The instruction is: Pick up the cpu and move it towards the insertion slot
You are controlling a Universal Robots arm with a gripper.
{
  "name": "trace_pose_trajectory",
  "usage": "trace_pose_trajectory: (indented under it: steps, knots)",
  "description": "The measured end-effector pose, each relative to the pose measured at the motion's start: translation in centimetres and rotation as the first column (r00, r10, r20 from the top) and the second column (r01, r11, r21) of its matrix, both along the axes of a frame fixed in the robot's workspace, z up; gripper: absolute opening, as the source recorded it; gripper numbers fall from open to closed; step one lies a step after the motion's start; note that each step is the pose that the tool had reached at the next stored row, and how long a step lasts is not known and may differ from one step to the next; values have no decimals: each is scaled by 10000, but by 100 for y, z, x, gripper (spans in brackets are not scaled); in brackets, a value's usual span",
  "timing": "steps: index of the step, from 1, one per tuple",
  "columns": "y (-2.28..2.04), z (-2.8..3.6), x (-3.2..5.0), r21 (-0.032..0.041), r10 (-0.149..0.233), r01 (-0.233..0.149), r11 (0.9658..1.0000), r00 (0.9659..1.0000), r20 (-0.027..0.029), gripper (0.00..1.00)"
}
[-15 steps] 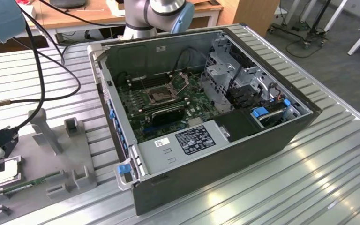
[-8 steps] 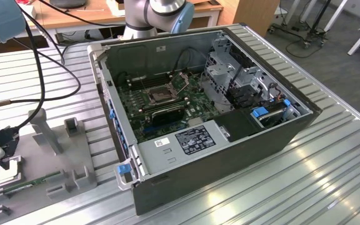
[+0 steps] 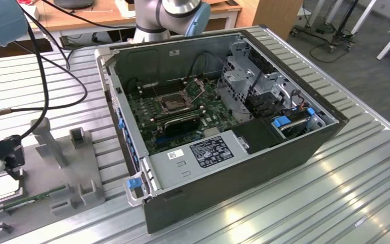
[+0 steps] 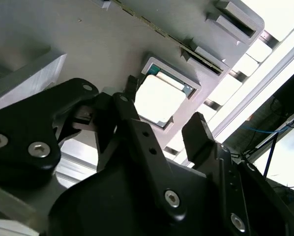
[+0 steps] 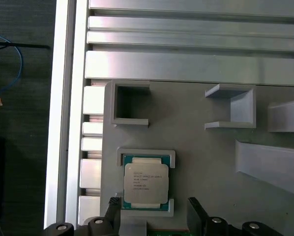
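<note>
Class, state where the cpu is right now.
The cpu lies in its square nest on the grey fixture plate, at the exterior view's left, outside the case, below the open gripper.

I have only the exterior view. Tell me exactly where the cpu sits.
Observer: In the first wrist view, the cpu lies flat in a square pocket of the grey fixture plate.
Operator: Report the gripper.
Observer: The gripper is open wider than the pocket, straddling its near edge, and seems not to touch the cpu.
Operator: Say which face is up.
Observer: The printed metal lid faces up, with a green edge showing around it.
</note>
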State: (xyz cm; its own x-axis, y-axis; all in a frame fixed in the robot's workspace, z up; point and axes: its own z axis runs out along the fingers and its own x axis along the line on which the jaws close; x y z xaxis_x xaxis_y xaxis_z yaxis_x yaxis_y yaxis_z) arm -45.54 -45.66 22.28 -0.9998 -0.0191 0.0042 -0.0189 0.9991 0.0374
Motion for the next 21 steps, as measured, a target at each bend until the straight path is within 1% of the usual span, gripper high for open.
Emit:
trace_pose_trajectory:
  steps: [2,3,5,6,8,16,21]
  knots:
    - [0,0,0,-1,0,0,10000,10000,0,64]
    - [0,0,0,0,1,-1,10000,10000,0,71]
    - [0,-1,0,-1,0,0,10000,10000,-1,71]
    - [0,-11,1,3,1,-1,10000,10000,5,71]
    - [0,-37,0,-2,1,-1,10000,10000,0,71]
    - [1,-175,0,-1,0,0,10000,10000,1,71]
    - [7,-187,0,-9,-1,1,10000,10000,1,71]
